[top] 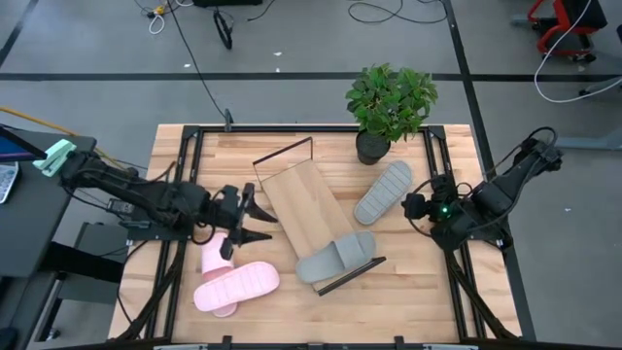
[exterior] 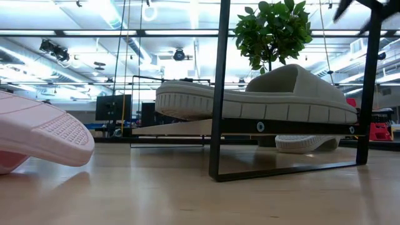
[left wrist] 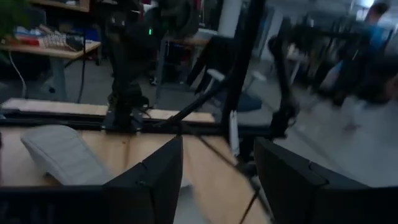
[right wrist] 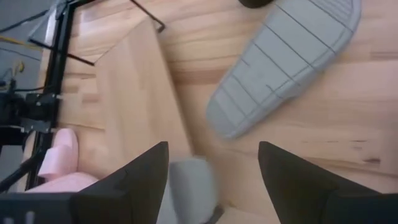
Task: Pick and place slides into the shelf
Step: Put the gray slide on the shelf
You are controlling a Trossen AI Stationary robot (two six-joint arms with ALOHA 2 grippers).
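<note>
The shelf is a light-wood board lying slantwise mid-table, with black wire frames at both ends. One grey slide rests upright on its near end, also seen in the low view. A second grey slide lies sole up on the table to the shelf's right. Two pink slides lie left of the shelf, one partly on the other. My left gripper is open beside the shelf's left edge. My right gripper is open just right of the sole-up grey slide.
A potted plant stands at the table's far edge, just beyond the sole-up slide. The shelf's wire frame stands upright at its near end. Bare tabletop shows at the near right. Black rails run along both table sides.
</note>
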